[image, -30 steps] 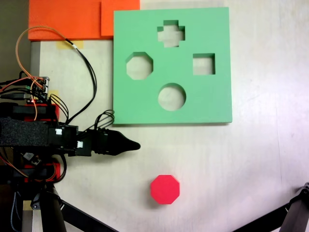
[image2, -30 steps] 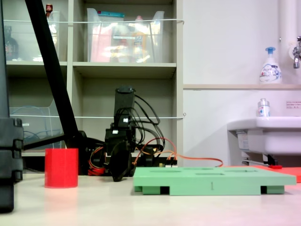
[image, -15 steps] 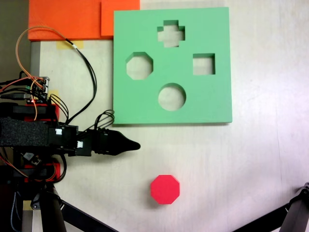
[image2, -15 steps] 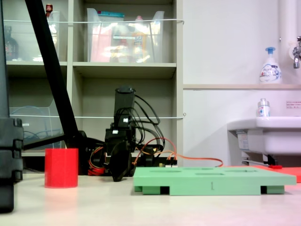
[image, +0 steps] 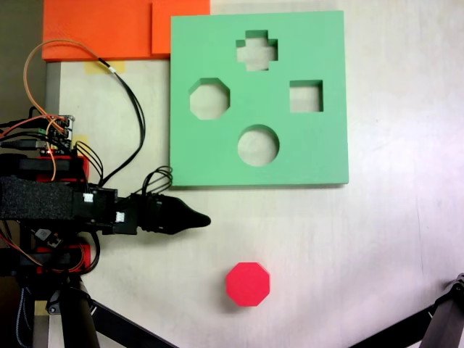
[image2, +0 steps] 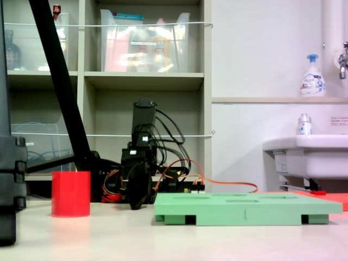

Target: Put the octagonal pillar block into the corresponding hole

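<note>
In the top-down fixed view the octagonal pillar block (image: pixel 247 283) stood alone on the counter (image: pixel 391 239), at about 5 o'clock from the gripper (image: pixel 205 218), near but not touching. The gripper pointed toward 3 o'clock, tips tapering to one point, so clenched or released could not be told; it grasped nothing. The corresponding hole (image: pixel 209 99) sat at 12 o'clock from the gripper, in the green board (image: pixel 312 152).

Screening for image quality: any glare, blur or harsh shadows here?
In a fixed view from above, lighting is even; the red octagonal block and green foam board cast thin soft shadows. In a fixed view from the side, the picture looks slightly soft and the white wall bright.
</note>
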Motion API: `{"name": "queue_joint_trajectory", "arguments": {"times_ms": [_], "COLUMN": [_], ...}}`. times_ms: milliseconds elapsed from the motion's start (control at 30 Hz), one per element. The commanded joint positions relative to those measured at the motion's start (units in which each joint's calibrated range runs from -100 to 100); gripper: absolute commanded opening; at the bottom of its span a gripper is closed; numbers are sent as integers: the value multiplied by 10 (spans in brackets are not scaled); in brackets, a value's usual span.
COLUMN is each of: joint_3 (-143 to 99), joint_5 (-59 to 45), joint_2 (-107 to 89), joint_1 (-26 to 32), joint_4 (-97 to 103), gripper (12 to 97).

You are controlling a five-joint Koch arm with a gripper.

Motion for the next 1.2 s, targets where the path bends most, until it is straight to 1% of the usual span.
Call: {"name": "queue_joint_trajectory", "arguments": {"times_ms": [0, 133, 167, 533, 633, 867, 967, 1000, 1167], "joint_3": [-9, -9, -9, -9, 24, 187, 284, 337, 469], "joint_5": [18, 133, 144, 308, 363, 393, 392, 392, 410], "joint_2": [-4, -4, -4, -4, -4, -4, -4, -4, -4], "joint_1": [-1, -11, -15, -44, -45, -39, -39, -39, -17], "joint_4": [-56, -29, -29, -35, -117, -372, -506, -578, -744], "gripper": [485, 475, 466, 468, 466, 466, 468, 468, 534]}}
